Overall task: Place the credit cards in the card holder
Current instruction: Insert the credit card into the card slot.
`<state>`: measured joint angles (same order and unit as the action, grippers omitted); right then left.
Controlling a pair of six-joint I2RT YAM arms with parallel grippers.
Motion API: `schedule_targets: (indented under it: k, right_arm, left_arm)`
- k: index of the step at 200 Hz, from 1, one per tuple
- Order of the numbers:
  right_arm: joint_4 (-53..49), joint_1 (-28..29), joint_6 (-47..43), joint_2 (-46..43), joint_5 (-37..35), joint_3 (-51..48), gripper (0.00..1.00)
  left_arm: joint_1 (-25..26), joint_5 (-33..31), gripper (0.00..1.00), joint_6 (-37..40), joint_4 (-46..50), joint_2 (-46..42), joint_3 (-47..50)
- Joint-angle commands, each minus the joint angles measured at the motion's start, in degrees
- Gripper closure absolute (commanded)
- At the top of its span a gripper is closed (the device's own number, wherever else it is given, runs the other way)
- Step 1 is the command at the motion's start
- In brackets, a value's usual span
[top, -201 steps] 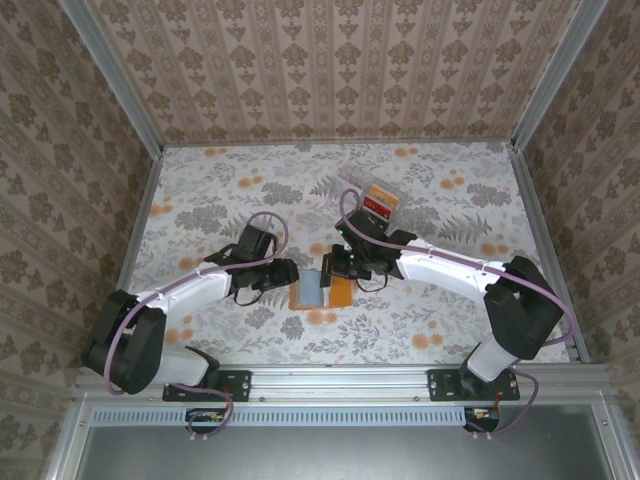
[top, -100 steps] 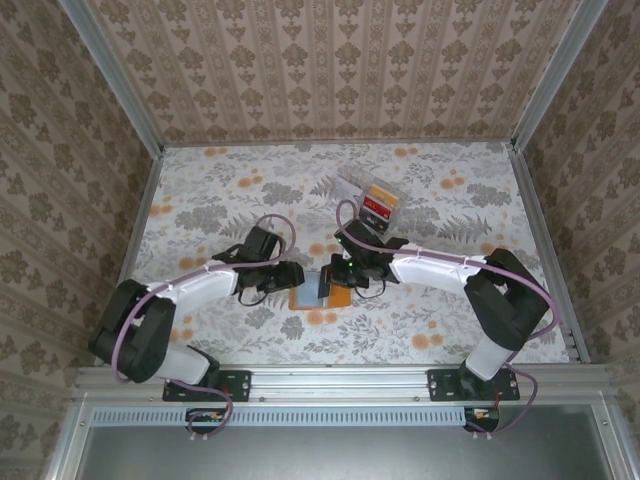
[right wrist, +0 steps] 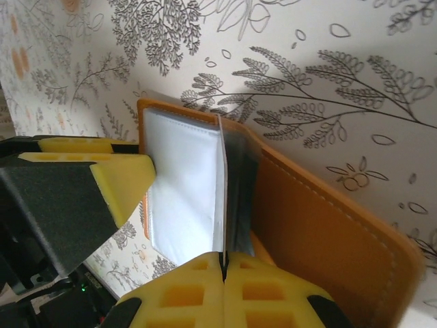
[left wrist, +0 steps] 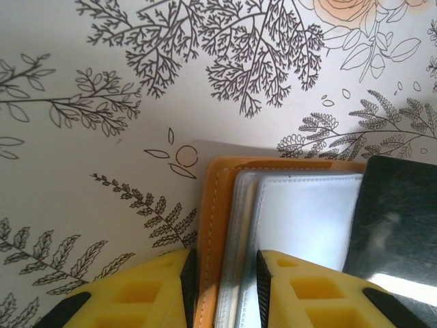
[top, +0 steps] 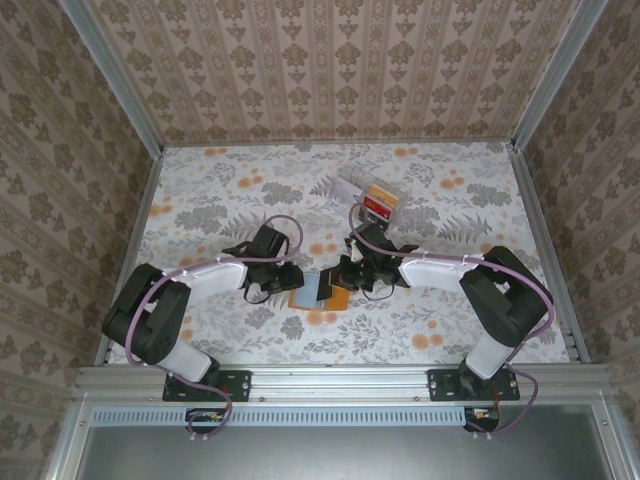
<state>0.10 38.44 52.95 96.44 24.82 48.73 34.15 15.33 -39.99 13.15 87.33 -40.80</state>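
**Left arm closed in on holder, dark card at the slots**

Since a second ago, left gripper [left wrist: 224, 270] has slid toward 3 o'clock onto the card holder [left wrist: 208, 225] and its jaws have narrowed. Right arm has tucked in closer. Clear box [top: 348, 180] hasn't moved.

- Left gripper: sits at the holder's 9 o'clock edge. Its fingers straddle that edge, with the orange cover and the clear sleeves between the pads. It hasn't pinched the flap yet.
- Right gripper [right wrist: 223, 263]: sits at the holder's 2 o'clock side, fingers pressed together on the dark card [right wrist: 239, 178]. The card stands edge-on against the inner sleeves, roughly along the fold.
- Holder: lies open on the table [top: 220, 200], at 6 o'clock of centre, between the two grippers.
- Box: well apart, at 1 o'clock from the holder.

Counts:
- card holder: 1
- clear box: 1
- credit cards: 3. The dark one is in the right gripper. The red card [top: 375, 207] and orange card [top: 381, 193] are in the box, with the orange one on the 12 o'clock side.
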Motion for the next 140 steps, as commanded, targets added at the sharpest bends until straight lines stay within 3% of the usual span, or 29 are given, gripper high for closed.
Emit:
schedule_targets:
  k: [1, 41, 83, 109, 140]
  right_arm:
    - [2.1, 0.1, -0.2, 2.5, 2.4, -1.4, 1.00]
    - [7.6, 0.2, 3.2, 4.4, 4.2, -3.4, 1.00]
    - [8.4, 0.8, 7.4, 3.0, 1.2, -5.2, 1.00]
    - [7.8, 2.0, 6.6, 3.5, 3.2, -4.0, 1.00]
    - [2.4, 2.0, 7.5, 0.8, -1.8, -5.3, 1.00]
  left_arm:
    - [1.0, -0.8, 0.70, 0.5, 2.6, 1.4, -0.8]
    - [1.7, -1.7, 0.70, -0.4, 2.7, 1.5, -0.8]
    - [1.9, -2.7, 0.71, -1.6, 3.6, 0.9, -0.7]
    - [1.9, -3.0, 0.71, -2.0, 3.3, 0.3, -0.2]
    - [1.9, -4.1, 0.72, -2.2, 3.9, -0.6, -0.1]
